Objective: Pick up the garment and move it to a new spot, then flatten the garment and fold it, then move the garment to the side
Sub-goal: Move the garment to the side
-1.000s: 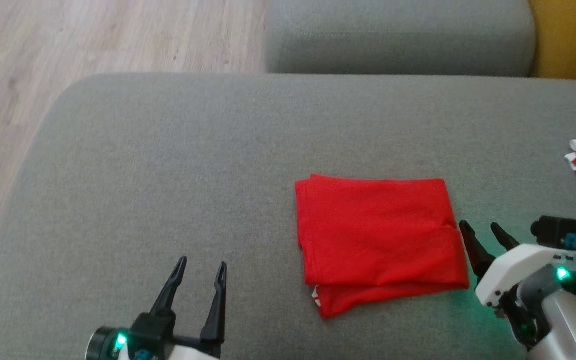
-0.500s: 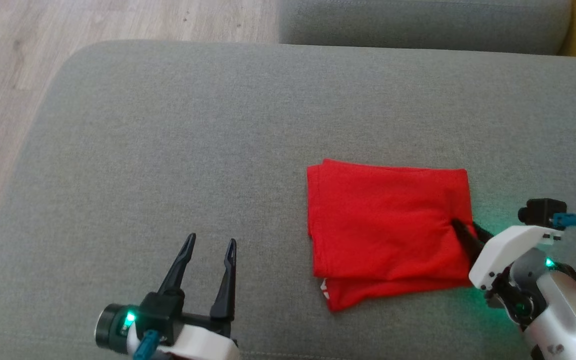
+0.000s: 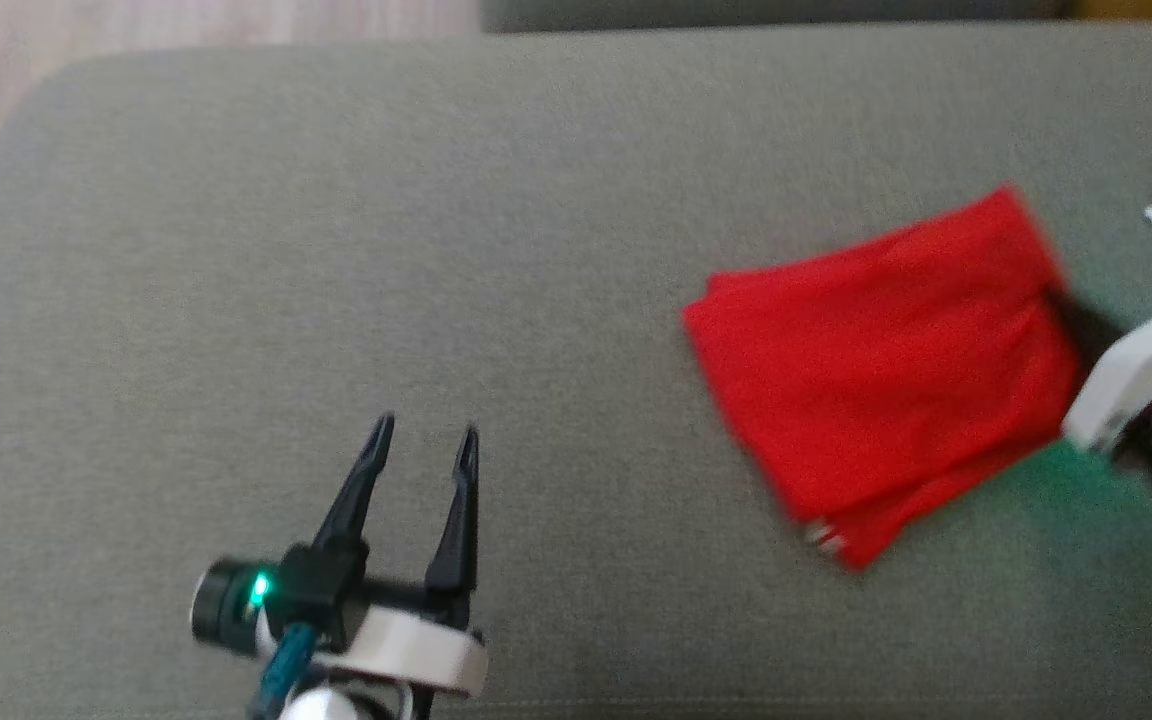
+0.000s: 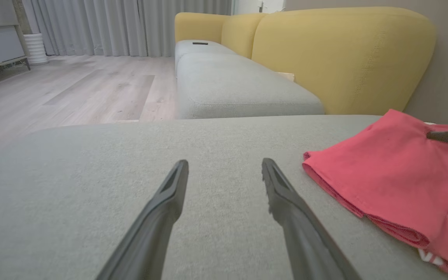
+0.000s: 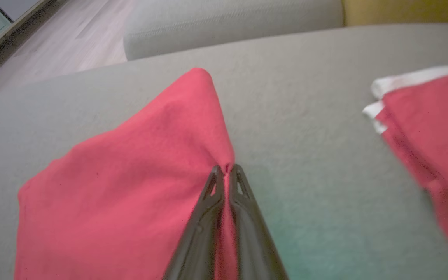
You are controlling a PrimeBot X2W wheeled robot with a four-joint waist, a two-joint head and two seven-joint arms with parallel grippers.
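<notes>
Right end effector (image 5: 227, 168) is clamping shut on an edge of the folded red garment (image 5: 130, 175) at centre right of the sofa cushion (image 3: 336, 250), apparently starting the move-aside step; left end effector (image 3: 423, 440) is hovering open, lower left. Next move is calling for a gentle sideways carry, folds intact.

I'm looking across a broad grey fabric seat cushion (image 4: 91, 194) toward a mustard-yellow padded sofa back (image 4: 344, 54). Pale wood-plank floor (image 4: 84, 89) runs to long grey pleated curtains (image 4: 130, 27).
</notes>
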